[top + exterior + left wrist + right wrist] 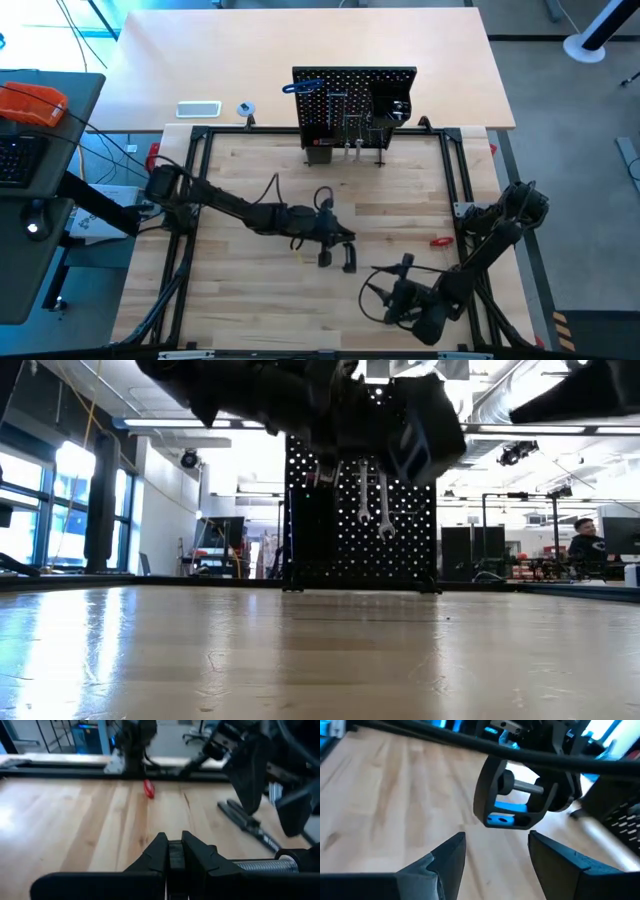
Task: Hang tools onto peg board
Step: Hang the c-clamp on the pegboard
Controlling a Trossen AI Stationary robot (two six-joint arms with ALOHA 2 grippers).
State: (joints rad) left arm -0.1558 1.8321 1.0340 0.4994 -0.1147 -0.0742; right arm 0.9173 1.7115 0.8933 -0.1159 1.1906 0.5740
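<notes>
Left claw (335, 250) sits mid-worktop, fingers pinched almost together; a small black part hangs at the tips, can't tell from above whether it's gripped. Right claw (385, 290) is near the front right of the worktop (240, 190), fingers spread wide, nothing between them.

High view: peg board (355, 105) stands upright at the back edge of the wooden worktop, centre. Blue-handled tool (300, 87) hangs at its upper left corner, silver tools on hooks mid-panel, black box bin (393, 103) on its right side. A red-handled item (441, 241) lies on the wood right of centre, apart from both claws. A thin dark tool (271, 190) lies by the right claw.

Low view: peg board (360, 510) straight ahead at the far end, two silver wrenches (373, 500) hanging side by side. Arm bodies fill the top of the frame. A person (587, 540) sits far right in the room behind.

Left wrist view: left claw fingers (157, 852) nearly touching, pinching a thin dark piece. Red-handled item (149, 788) on the wood ahead; long black bar (247, 825) lies to one side.

Right wrist view: right claw fingers (450, 852) well apart, empty. Ahead sits the left claw (510, 820), black housing with a blue insert.
</notes>
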